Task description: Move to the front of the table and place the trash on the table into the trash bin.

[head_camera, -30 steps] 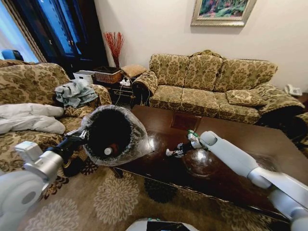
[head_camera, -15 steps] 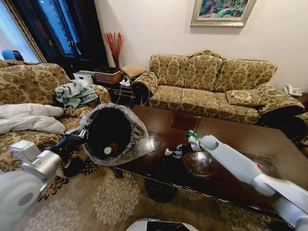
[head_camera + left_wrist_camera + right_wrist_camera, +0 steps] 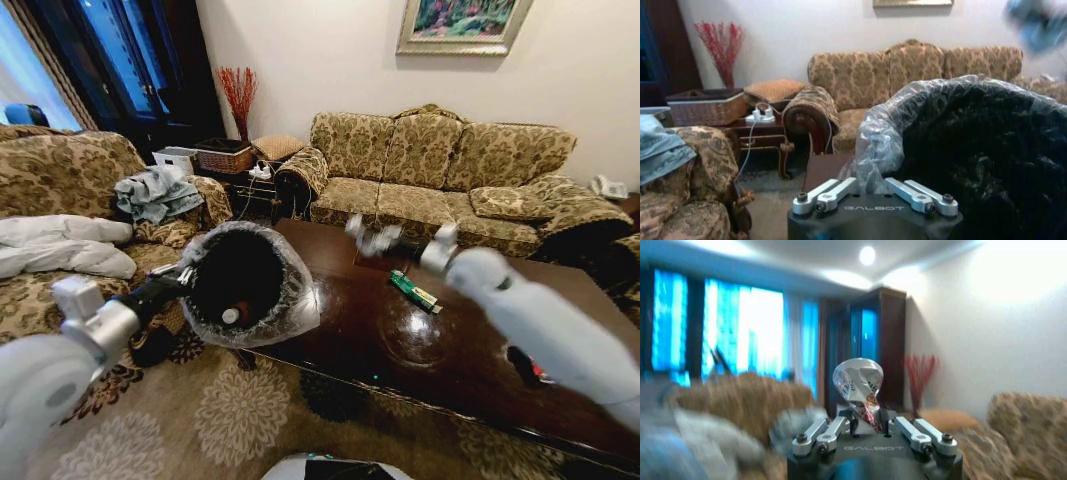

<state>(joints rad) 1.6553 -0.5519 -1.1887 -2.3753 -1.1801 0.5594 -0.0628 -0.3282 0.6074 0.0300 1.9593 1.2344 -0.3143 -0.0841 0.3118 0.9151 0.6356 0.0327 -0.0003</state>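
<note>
My left gripper [image 3: 186,279] is shut on the rim of the trash bin [image 3: 250,285], a black bin lined with a clear bag. It holds the bin tilted off the table's left end, mouth facing me. In the left wrist view the fingers [image 3: 833,192] pinch the bag-covered rim of the bin [image 3: 973,150]. A small bottle [image 3: 231,315] lies inside. My right gripper [image 3: 368,238] is raised above the dark table [image 3: 340,300], shut on a crumpled grey-white wrapper [image 3: 857,380]. A green wrapper [image 3: 413,290] lies on the tabletop. A red can [image 3: 532,370] shows beside my right forearm.
A patterned sofa [image 3: 440,175] stands behind the table and another [image 3: 60,190] on the left with clothes on it. A woven basket [image 3: 225,156] sits on a side table in the corner. Patterned carpet [image 3: 230,410] lies in front of the table.
My right gripper has risen off the tabletop with the crumpled wrapper and swung up and toward the back. The bin has shifted slightly right in my left gripper.
</note>
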